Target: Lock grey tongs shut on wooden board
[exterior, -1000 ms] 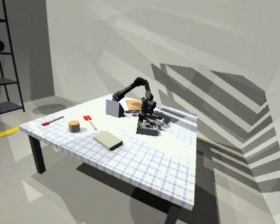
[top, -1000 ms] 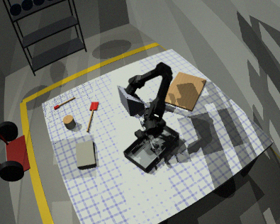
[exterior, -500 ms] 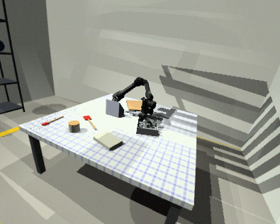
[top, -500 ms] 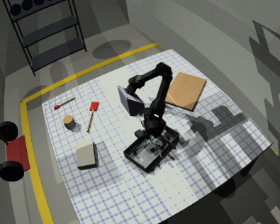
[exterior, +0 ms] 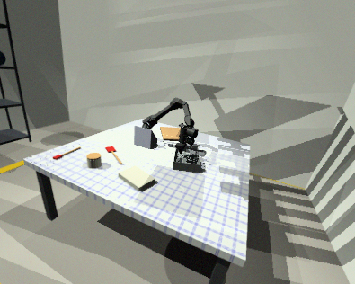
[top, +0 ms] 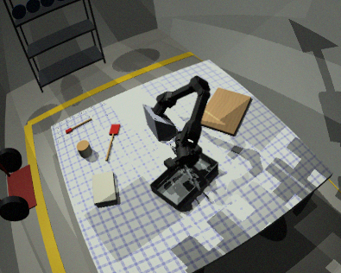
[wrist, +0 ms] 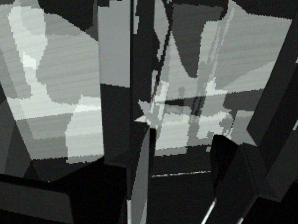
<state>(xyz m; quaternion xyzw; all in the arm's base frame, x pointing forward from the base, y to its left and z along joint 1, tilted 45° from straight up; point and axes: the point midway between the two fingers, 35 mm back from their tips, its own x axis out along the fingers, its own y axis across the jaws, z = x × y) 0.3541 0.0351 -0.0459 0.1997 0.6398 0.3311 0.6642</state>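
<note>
The black roasting tin (top: 161, 190) (exterior: 189, 168) stands near the middle of the table. The grey tongs (top: 198, 183) (wrist: 159, 70) lie across it, and only thin arms of them show. My gripper (top: 184, 168) (exterior: 186, 155) (wrist: 184, 140) reaches straight down into the tin. Its fingers are drawn in close around the tongs' arms, shut on them low inside the tin. In the wrist view the tin's shiny floor (wrist: 50, 75) fills the background. The wooden board (top: 226, 111) (exterior: 169, 132) lies flat behind the arm, apart from the tin, with nothing on it.
A grey slanted block (top: 159, 123) (exterior: 144, 137) stands beside the arm's base. On the left lie a red spatula (top: 112, 137), a red-tipped stick (top: 77, 125), a short wooden cylinder (top: 84, 148) and a cream block (top: 104, 188). A shelf (top: 58, 39) and a red hand truck (top: 12, 183) stand off the table.
</note>
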